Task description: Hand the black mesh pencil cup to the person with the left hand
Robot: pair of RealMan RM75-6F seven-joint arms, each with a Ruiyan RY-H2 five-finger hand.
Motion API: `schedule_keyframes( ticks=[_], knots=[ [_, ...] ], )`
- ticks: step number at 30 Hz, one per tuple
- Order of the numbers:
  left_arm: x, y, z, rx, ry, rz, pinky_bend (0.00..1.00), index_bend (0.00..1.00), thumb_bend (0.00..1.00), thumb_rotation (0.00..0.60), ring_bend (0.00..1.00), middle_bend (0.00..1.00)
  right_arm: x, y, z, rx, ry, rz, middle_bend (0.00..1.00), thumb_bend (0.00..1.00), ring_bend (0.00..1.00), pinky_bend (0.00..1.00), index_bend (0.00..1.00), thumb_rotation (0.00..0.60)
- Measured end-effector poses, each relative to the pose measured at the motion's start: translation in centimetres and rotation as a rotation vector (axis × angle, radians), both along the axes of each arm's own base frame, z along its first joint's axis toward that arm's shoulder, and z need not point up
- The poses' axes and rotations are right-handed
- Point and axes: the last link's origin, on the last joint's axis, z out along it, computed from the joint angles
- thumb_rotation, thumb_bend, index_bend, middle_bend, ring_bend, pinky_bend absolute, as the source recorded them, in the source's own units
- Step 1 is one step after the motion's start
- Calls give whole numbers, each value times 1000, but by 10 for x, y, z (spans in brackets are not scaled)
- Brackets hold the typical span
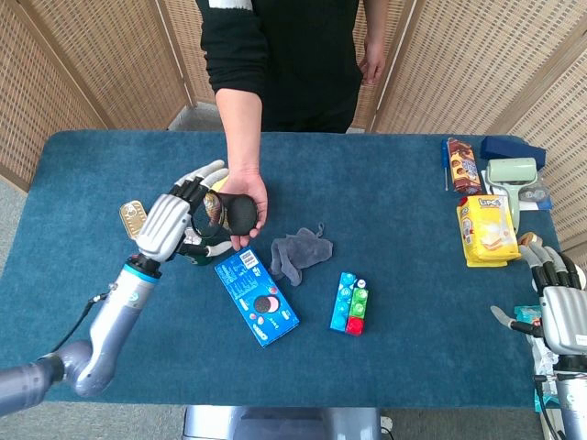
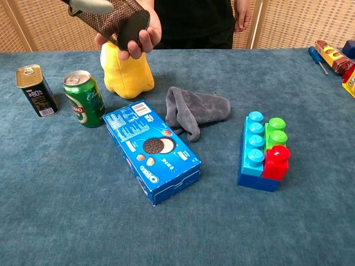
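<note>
Green can (image 2: 84, 98) and yellow plush (image 2: 126, 71) crowd beneath; right stands open.

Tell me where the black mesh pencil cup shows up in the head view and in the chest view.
Head view: black mesh pencil cup left of centre, in the person's hand, beside the robot's left hand.
Chest view: top left, tilted, the person's fingers around its base.
Shared landmark: the blue Oreo box lies below the cup in both pictures.

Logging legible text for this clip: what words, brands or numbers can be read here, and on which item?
"OREO" on the blue cardboard biscuit box.
"80%" on the dark rectangular tin.
Script lettering on the green drink can: blurred, unreadable.
Print on the yellow snack packet: too small to read.
The black mesh pencil cup bears none.
</note>
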Motion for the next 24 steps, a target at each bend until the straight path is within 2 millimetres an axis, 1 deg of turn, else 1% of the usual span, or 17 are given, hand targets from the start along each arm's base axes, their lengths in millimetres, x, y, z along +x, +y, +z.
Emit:
schedule_keyframes(
  ticks=[2,5,8,11,14,16,17,18,20,21,23,24],
  knots=[
    [0,-3,6,5,0,-2,102,0,73,534,0,0,0,1,0,1,2,-2,0,0,42,38,43,494],
    [-2,-9,21,45,-3,-21,101,0,72,524,0,0,0,1,0,0,1,-4,0,0,42,37,44,487],
    [-7,-17,42,100,3,-30,101,0,73,515,0,0,1,1,0,3,0,-3,0,0,41,37,43,491],
    [-21,-27,66,159,42,-17,101,0,73,515,0,0,1,1,0,1,0,1,0,0,41,37,43,492],
    [-46,-41,90,212,106,37,99,0,73,519,0,0,3,3,0,0,3,6,0,0,41,37,44,488],
    [-69,-54,101,232,146,92,92,0,73,521,0,0,3,3,0,0,5,7,0,0,41,37,43,489],
    [-80,-59,104,236,159,120,89,0,72,521,0,0,3,4,0,0,6,8,0,0,41,37,43,489],
    [-94,-67,107,237,174,157,85,0,73,518,0,0,3,4,0,0,7,8,0,0,42,37,43,492],
    [-116,-78,110,235,197,209,78,0,73,523,0,0,4,4,-1,1,10,9,0,0,41,37,43,491],
    [-131,-85,111,234,215,247,72,0,73,526,0,0,4,4,-1,0,12,10,0,0,41,37,43,491],
    [-151,-95,115,242,244,300,67,0,73,533,0,0,5,5,-2,0,18,11,0,0,41,37,43,492],
    [-165,-102,118,250,263,335,64,0,73,538,0,0,5,5,-2,-1,21,12,0,0,41,37,44,491]
  ],
)
